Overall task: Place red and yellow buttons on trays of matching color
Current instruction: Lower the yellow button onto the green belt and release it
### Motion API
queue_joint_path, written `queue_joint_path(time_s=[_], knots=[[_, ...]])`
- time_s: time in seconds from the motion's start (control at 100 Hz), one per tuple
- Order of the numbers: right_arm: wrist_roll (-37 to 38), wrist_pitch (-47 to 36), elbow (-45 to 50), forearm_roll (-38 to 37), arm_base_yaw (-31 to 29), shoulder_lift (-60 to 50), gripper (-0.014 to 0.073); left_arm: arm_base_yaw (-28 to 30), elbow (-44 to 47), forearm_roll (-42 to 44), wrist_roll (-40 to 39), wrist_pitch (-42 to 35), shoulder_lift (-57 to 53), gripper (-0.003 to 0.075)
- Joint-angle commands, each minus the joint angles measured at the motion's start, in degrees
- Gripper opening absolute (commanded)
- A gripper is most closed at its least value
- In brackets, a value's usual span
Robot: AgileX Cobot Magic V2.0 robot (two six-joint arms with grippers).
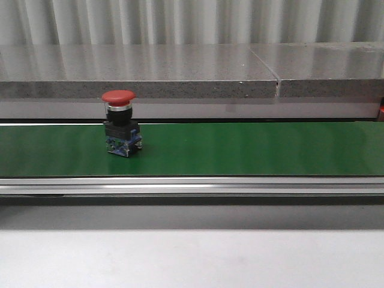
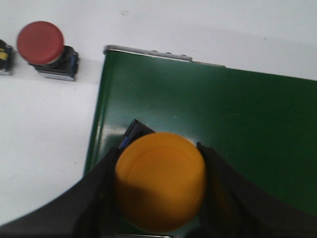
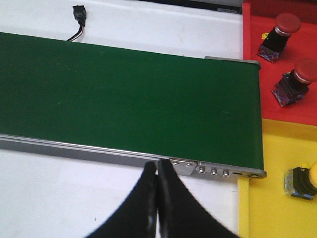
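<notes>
Red mushroom-head button (image 1: 119, 129) seen upright on green conveyor belt (image 1: 252, 150) only in front view, yellow round-capped button (image 2: 159, 179) gripped by left gripper (image 2: 161, 198) jaws shown only by left wrist, right gripper (image 3: 157, 198) jaws closed empty, red tray (image 3: 257, 59) and yellow tray (image 3: 267, 198) shown only by right wrist.

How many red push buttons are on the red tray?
2. One red mushroom-head push button lies farther from the yellow plastic tray, the other nearer it. The red plastic tray is cropped, so more may be hidden.

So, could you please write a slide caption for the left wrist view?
Left gripper holding a yellow button over the green conveyor belt, a red button waiting alongside.
</notes>
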Motion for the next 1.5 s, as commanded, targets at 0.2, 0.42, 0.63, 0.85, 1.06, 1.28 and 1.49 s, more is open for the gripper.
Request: queue_joint_path(time_s=[0.2, 0.42, 0.63, 0.85, 1.06, 1.28, 1.49], knots=[[-0.5, -3.1, -1.4, -0.1, 0.1, -0.2, -0.0068, -2.3, 0.6, -1.6, 0.2, -6.2, 0.5, -0.0019], [-0.5, -3.1, -1.4, -0.1, 0.1, -0.2, -0.0068, -2.3, 0.6, -3.3, 0.2, -6.3, 1.5, 0.0048], [-0.5, -3.1, -1.4, -0.1, 0.1, -0.2, -0.0068, -2.3, 0.6, -3.3, 0.4, -5.2, 1.5, 0.0387], [-0.5, -3.1, -1.4, -0.1, 0.1, -0.2, -0.0068, -2.3, 0.3, -4.0, 0.7, -4.3, 1.5, 0.0568], [-0.5, -3.1, -1.4, -0.1, 0.1, -0.2, -0.0068, -4.1, 0.2, -6.3, 3.5, -5.8, -1.2, 0.0568], [-0.5, -3.1, -1.4, -0.1, 0.1, -0.2, -0.0068, -6.6, 0.2, -6.2, 6.0, -8.8, -8.0, 0.0568], [-0.5, -3.1, -1.4, -0.1, 0.1, -0.2, -0.0068, -9.6, 2.4, -6.0, 7.3, -11.6, -17.0, 0.0568]])
